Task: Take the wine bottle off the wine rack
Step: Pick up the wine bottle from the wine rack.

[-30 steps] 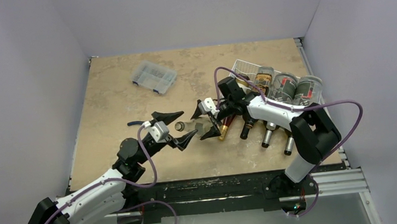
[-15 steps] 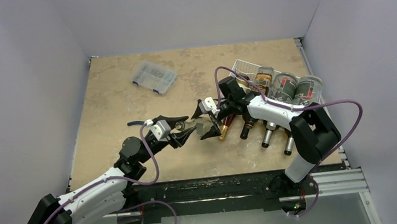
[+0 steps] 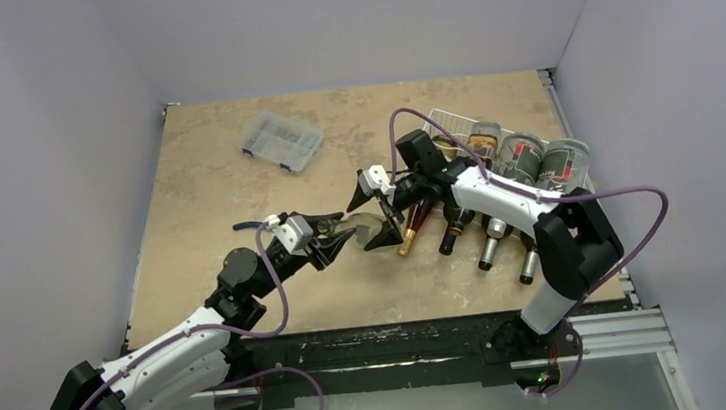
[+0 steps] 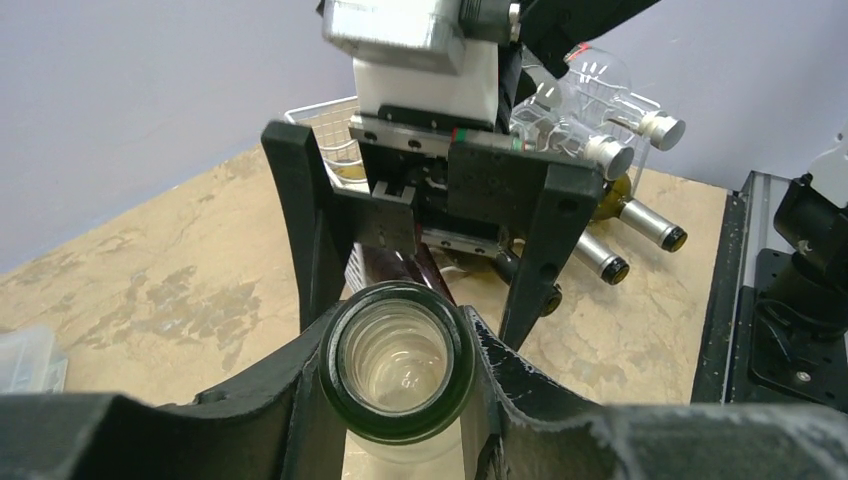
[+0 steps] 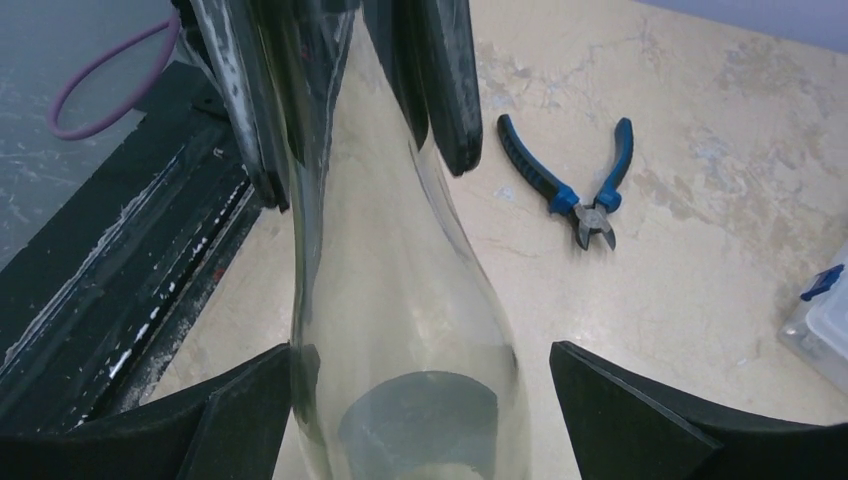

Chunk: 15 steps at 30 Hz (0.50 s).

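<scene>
From above, the left gripper (image 3: 334, 238) is clenched on the neck of the clear wine bottle (image 3: 354, 232), which spans the gap between the two grippers, off the wine rack (image 3: 443, 117); the right gripper (image 3: 365, 227) straddles the bottle's wider body with its jaws spread; the rack, with other bottles (image 3: 520, 155) in it, sits behind the right jaws.

In the left wrist view the left fingers (image 4: 295, 405) hug the bottle's open mouth on both sides (pads against glass); straight beyond them stand the right gripper's spread jaws.

In the right wrist view the bottle's body runs out between the jaws, close against one of the right fingers (image 5: 250, 415) and clearly apart from the other; blue-handled pliers (image 5: 575, 190) lie on the table (image 5: 700, 150) beyond the jaws, beside the far grip.
</scene>
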{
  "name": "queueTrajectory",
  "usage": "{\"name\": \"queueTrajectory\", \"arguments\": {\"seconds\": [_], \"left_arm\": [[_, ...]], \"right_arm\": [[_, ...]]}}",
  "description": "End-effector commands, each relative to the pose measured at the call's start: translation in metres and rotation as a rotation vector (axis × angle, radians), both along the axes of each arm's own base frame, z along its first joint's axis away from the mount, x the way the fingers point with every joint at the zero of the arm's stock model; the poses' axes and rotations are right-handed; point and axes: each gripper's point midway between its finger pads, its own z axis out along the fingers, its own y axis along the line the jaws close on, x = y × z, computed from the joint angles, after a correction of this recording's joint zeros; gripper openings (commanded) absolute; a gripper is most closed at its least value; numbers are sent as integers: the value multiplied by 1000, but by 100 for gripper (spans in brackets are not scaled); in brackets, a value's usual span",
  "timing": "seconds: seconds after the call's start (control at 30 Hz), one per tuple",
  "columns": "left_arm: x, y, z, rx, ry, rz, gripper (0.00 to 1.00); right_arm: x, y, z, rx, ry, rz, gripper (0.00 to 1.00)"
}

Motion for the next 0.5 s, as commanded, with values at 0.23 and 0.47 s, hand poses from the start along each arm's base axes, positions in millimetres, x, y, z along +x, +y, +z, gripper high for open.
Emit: {"name": "queueTrajectory", "arguments": {"seconds": [0.23,0.47], "left_arm": [[20,28,57,-17,-94,192,0],[31,39,72,-15,-38,270,0]], "right_arm": [[-5,-11,86,81,-39,45,99],[-15,-37,118,117,-56,6,99]]}}
